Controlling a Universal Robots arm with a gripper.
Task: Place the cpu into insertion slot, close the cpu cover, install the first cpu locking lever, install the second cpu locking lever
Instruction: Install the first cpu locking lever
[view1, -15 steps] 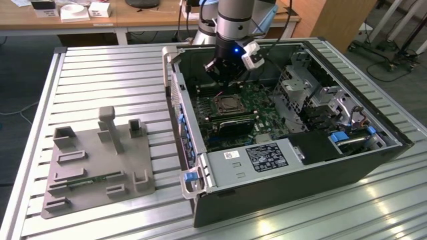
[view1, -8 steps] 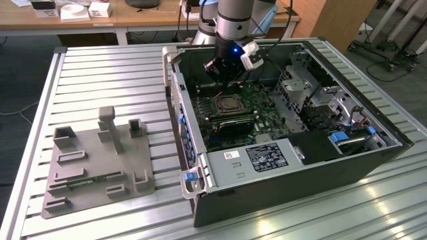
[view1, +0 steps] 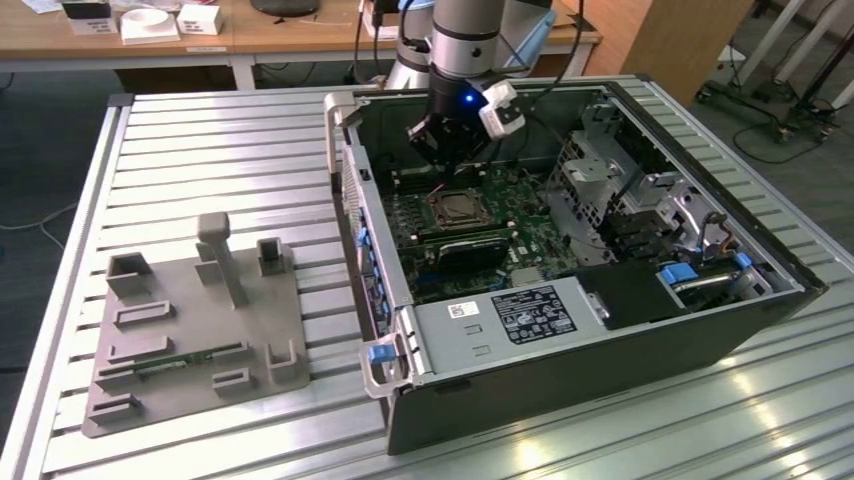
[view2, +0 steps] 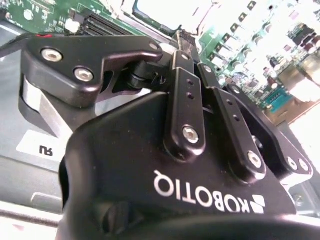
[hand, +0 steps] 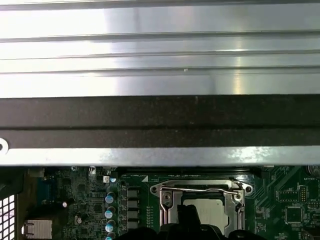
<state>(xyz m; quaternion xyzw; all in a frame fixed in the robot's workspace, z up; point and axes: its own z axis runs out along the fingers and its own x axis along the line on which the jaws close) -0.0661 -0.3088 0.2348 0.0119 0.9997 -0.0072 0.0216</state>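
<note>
Table: a slatted aluminium table (view1: 200, 140) carries everything, seen from its near end in the exterior view.
Tray: a grey moulded tray (view1: 187, 340) with upright posts and slots lies nearest, toward the exterior view's left, well apart from the work.
Case: an open dark computer case (view1: 561, 400) lies on its side just beside the tray, with blue tabs (view1: 380, 352) at its near corner.
Labels: a grey box (view1: 441, 340) at the near end of the case bears a black label (view1: 534, 312) full of white print and a small white label (view1: 465, 309); the print is too small to make out.
Board: the green motherboard (view1: 521, 215) fills the case floor behind the box.
Chip: the cpu (view1: 461, 208) (hand: 207, 210) sits in its socket on the board, silver-grey top upward.
Cover: the cpu cover (hand: 167, 207) lies flat around the chip as a silvery frame.
Lever: a thin wire lever (hand: 200, 189) runs along one edge of the frame; whether it is latched I cannot tell.
Hand: the gripper (view1: 445, 160) (view2: 177, 37) (hand: 187, 212) hangs just above the socket, fingers (view2: 187, 100) drawn together, with nothing seen between them.
Lettering: white writing runs across the gripper's black body in the second wrist view.
Arm: the grey arm (view1: 467, 30) comes down from the far end of the case, a small blue light (view1: 467, 98) at its wrist.
Far side: a wooden desk (view1: 267, 40) with white boxes (view1: 147, 25) stands beyond the table.
</note>
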